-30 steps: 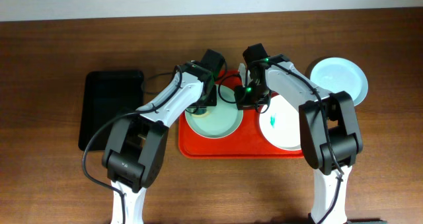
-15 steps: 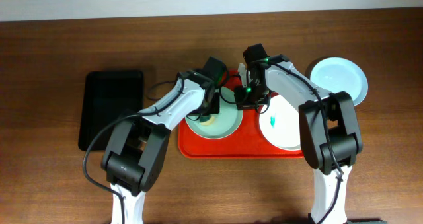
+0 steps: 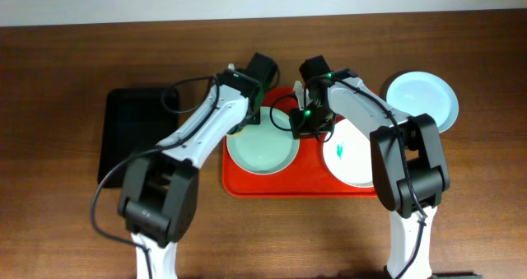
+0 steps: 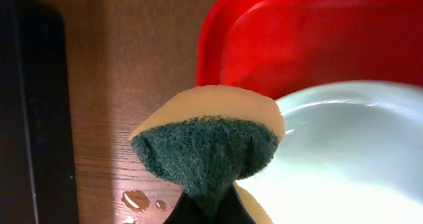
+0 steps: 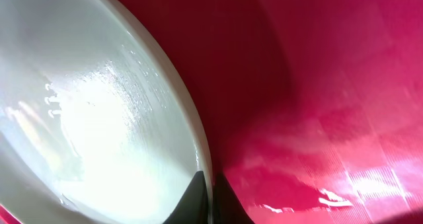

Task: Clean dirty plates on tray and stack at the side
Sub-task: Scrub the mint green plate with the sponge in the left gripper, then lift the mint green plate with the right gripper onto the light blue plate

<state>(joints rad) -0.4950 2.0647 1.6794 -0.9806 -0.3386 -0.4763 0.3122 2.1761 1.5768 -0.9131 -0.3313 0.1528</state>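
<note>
Brown wood-grain table (image 3: pixel 66 81) fills the overhead view, with a pale wall strip along the far edge. Well left of the red tray (image 3: pixel 313 176) lies a narrower black tray (image 3: pixel 138 135), flat on the wood. Just outside the red tray's left edge a few water droplets (image 4: pixel 135 199) sit on the table. The left gripper (image 4: pixel 206 209) is clenched on a sponge (image 4: pixel 208 145) with a yellow body and a dark green scouring face. It holds the sponge over the tray's far-left corner, at the left rim of the pale green plate (image 3: pixel 263 147), though I cannot tell if it touches. That plate lies in the left half of the red tray, wet and glossy. The right gripper (image 5: pixel 211 192) pinches the pale green plate's right rim – its two fingertips stand tight on either side of the edge, with bare red tray floor beside them. In the tray's right half rests the white plate (image 3: pixel 356 160), carrying a small green smear (image 3: pixel 342 151). Off the tray, beyond its far-right corner, the pale blue plate (image 3: pixel 422 98) sits alone on the table.
</note>
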